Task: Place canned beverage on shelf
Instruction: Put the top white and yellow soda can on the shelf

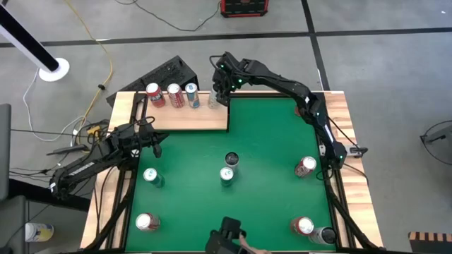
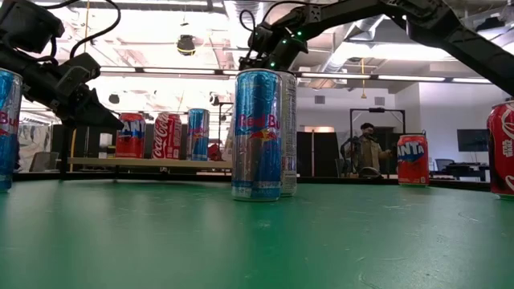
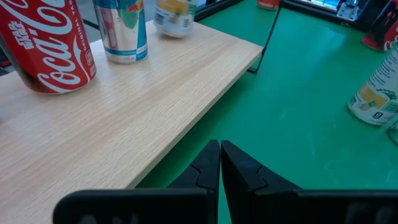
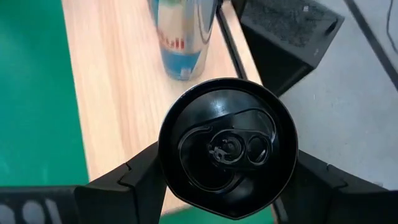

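At the shelf's right end you see the right pincer clamped on a black-topped can, beside three cans standing there; the left pincer, fingers together, waits near the shelf's front edge

Pale-grained wooden shelf, green felt bench, black-topped can between the right jaws, red Coca-Cola can

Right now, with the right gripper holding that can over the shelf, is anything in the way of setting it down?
Nothing visible blocks it. The right gripper grips a black-topped can above bare wood at the shelf end; the nearest standing can sits beside that spot, apart.
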Robot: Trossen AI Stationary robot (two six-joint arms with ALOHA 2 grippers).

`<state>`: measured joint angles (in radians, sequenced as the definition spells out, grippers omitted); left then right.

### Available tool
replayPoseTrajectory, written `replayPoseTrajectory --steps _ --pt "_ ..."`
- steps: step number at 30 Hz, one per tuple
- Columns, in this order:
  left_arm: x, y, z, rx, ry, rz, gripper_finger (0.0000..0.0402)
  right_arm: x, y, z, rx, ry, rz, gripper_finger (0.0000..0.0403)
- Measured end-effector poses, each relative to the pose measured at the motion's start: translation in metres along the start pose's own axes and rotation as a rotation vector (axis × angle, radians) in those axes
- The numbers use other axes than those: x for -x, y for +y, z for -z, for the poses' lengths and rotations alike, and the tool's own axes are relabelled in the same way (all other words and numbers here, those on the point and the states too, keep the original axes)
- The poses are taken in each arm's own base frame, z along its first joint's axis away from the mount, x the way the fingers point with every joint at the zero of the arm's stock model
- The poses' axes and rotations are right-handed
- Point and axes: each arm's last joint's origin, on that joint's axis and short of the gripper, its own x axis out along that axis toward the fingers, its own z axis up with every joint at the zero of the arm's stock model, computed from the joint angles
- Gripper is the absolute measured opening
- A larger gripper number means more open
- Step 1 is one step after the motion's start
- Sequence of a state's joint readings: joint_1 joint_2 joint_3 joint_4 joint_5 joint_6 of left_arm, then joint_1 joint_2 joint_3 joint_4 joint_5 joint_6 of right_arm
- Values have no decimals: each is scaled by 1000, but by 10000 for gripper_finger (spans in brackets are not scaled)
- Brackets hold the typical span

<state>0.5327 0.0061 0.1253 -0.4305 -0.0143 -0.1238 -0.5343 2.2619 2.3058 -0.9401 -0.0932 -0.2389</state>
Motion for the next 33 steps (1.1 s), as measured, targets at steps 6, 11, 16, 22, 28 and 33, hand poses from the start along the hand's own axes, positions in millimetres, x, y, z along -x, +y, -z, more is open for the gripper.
replayPoseTrajectory --steps 6,11,16,22,28,33 --pt "0 0 0 0 0 0 0 1 -5 2 1 12 16 270" --pt "0 0 0 0 0 0 0 1 -6 2 24 12 17 270" --pt "0 0 0 0 0 0 0 1 -5 3 44 20 15 303" --pt "0 0 0 0 0 0 0 1 -5 3 42 23 17 362" --pt "0 0 0 0 0 0 0 1 -6 2 43 11 21 369" --pt "0 0 0 0 0 0 0 1 -5 0 49 -7 25 370"
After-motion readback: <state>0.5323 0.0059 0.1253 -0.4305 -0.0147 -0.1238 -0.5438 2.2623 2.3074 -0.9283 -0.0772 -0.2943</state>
